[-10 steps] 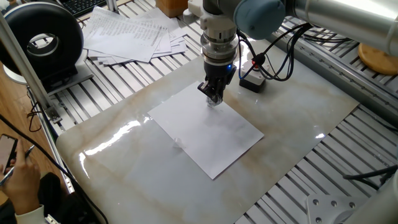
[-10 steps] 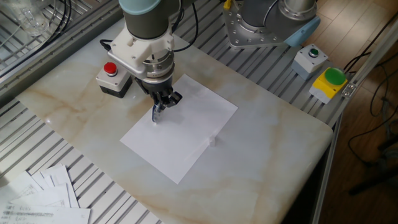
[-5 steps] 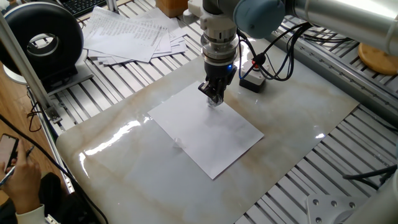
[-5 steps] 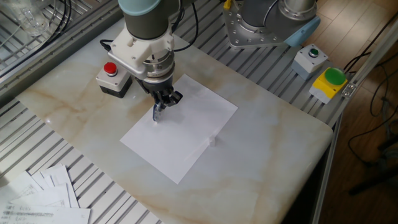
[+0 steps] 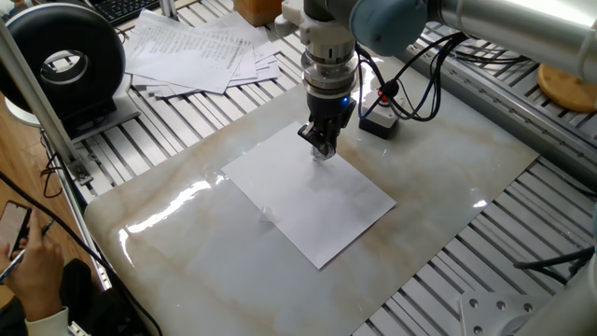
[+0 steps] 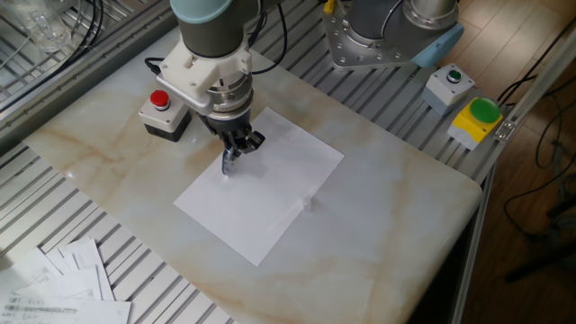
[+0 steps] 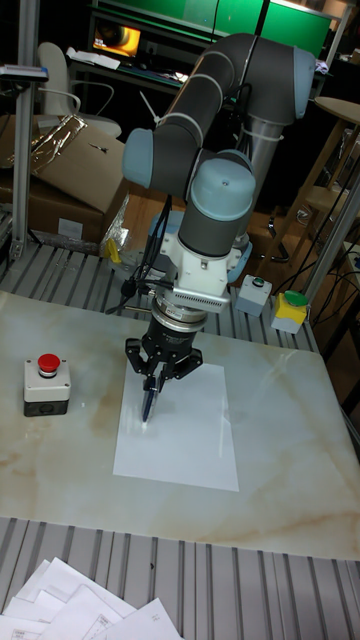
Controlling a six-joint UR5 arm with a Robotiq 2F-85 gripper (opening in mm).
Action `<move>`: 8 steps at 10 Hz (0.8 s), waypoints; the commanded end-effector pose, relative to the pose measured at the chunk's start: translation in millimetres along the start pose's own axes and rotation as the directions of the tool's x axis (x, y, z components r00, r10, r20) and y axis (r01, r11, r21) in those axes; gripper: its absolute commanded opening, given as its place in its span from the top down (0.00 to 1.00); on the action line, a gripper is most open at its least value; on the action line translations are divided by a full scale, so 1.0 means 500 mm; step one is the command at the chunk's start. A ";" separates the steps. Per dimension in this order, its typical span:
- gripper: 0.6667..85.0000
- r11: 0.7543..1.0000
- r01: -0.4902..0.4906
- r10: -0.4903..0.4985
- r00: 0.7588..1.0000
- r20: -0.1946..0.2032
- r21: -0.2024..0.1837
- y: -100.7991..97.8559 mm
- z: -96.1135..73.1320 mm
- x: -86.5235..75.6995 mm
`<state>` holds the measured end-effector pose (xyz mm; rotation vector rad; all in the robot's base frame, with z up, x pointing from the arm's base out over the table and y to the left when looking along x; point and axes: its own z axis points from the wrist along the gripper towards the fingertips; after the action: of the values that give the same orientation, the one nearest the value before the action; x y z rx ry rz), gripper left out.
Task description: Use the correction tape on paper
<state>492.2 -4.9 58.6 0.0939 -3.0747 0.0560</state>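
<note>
Marble-patterned pale tabletop on a slatted metal frame, glossy, with glare patches. Grey-and-silver UR5 arm descends from above to the middle of the slab.

Two-finger black claw points straight down, fingers clamped together on a small thin dark dispenser of correction tape. Dispenser hangs below the fingertips, slightly tilted, its lower tip at or on the sheet; contact too fine to confirm.

Blank white rectangular sheet of paper lies flat directly under the claw, which sits over the sheet's edge region nearest the arm's base in the tall view. Small faint pale mark on the sheet, well away from the claw, toward the sheet's opposite side.

Just beside the claw, off the paper: grey box with a red round push button, resting on the marble. Black cables hang from the arm.

Farther from the claw, past the slab's edge: fanned pile of printed white sheets on the metal slats, next to a black round reel-shaped device. Opposite side from the claw: yellow box with a green button and a grey box with a small green button.

Person's hand holding a phone at the frame corner, well apart from the claw.
</note>
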 end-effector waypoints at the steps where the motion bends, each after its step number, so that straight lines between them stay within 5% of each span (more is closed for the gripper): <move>1: 1.00 1.000 -0.008 0.008 1.000 -0.005 -0.014 0.005 -0.002 0.002; 8: 1.00 1.000 -0.002 0.002 1.000 -0.020 -0.007 0.003 -0.003 0.007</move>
<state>488.7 -5.7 59.1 0.0963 -3.0571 0.0608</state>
